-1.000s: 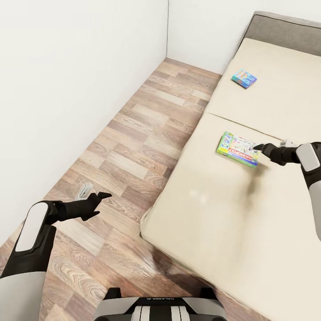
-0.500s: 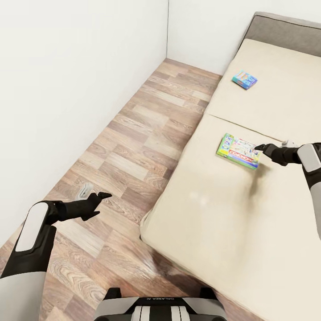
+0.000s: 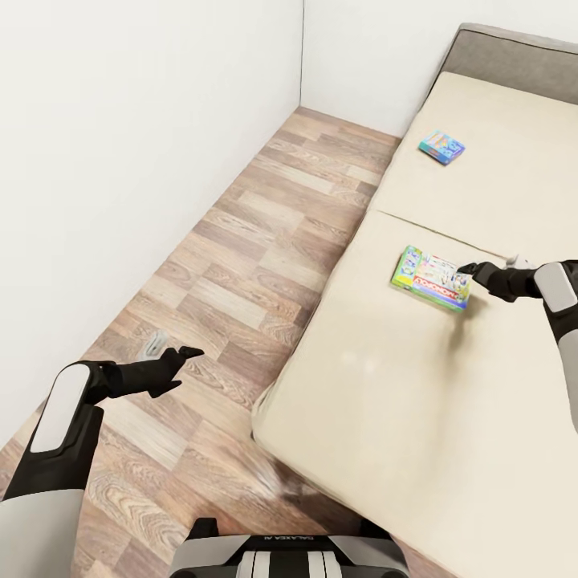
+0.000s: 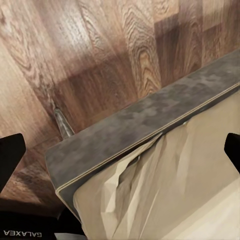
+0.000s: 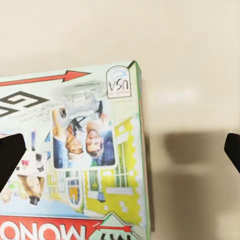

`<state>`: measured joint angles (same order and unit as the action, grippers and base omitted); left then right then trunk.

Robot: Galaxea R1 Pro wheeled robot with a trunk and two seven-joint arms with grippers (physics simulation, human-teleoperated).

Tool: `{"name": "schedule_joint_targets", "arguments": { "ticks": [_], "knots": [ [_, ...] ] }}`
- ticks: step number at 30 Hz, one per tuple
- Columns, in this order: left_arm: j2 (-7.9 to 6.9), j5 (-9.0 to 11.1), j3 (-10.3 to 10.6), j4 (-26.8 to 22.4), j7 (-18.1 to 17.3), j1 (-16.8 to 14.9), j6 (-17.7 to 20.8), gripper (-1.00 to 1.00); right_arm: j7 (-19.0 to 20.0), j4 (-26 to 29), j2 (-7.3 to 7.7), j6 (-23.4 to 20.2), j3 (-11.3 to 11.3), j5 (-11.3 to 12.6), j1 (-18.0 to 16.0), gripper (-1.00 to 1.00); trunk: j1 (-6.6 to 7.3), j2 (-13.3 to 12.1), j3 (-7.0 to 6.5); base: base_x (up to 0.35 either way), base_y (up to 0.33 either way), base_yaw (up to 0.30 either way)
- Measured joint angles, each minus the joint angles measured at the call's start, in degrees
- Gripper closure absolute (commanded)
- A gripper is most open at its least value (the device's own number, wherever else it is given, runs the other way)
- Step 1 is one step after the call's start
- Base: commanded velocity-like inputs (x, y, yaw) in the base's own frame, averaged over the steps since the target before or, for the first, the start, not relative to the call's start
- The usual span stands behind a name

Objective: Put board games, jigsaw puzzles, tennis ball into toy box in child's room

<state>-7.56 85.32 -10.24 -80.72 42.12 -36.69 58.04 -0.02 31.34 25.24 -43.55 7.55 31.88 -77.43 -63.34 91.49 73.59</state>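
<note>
R gripper (image 3: 466,268), jaws spread, hangs at the Monopoly box's (image 3: 430,278) right edge on the bed (image 3: 377,385), prob. lining up a grasp; L gripper (image 3: 186,353) also spread, idle over floor (image 3: 241,265).

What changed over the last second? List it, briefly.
Barely anything: the whole head view slid slightly, so the camera moved, not the things. The right tool still hovers open at the edge of the MY MONOPOLY box, nothing gripped. The light-blue game stays on the bed; the left tool stays open over the floor.
</note>
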Motion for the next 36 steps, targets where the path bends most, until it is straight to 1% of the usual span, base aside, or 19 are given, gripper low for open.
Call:
{"name": "schedule_joint_targets", "arguments": {
  "ticks": [10, 28, 36],
  "knots": [
    [-0.02, 0.0, 0.2, 0.1, 0.0, 0.0, 0.0, -1.0, 0.1, -1.1, -0.06, 0.1, 0.0, 0.1, 1.0, -1.0, 0.0, 0.0, 0.0, 0.009, 0.0, 0.0],
    [-0.01, 0.0, 0.3, 0.2, 0.0, 0.0, 0.0, -1.0, 0.1, -1.4, -0.1, 0.1, 0.3, 0.4, 1.9, -1.0, 0.01, 0.0, -0.01, 0.001, 0.0, 0.0],
    [-0.01, 0.1, 0.3, 0.1, 0.0, 0.0, 0.0, -1.0, 0.1, -1.0, -0.32, 0.1, 0.3, -0.1, 2.0, -1.0, 0.01, 0.0, -0.01, 0.0, 0.0, 0.0]
  ]
}}
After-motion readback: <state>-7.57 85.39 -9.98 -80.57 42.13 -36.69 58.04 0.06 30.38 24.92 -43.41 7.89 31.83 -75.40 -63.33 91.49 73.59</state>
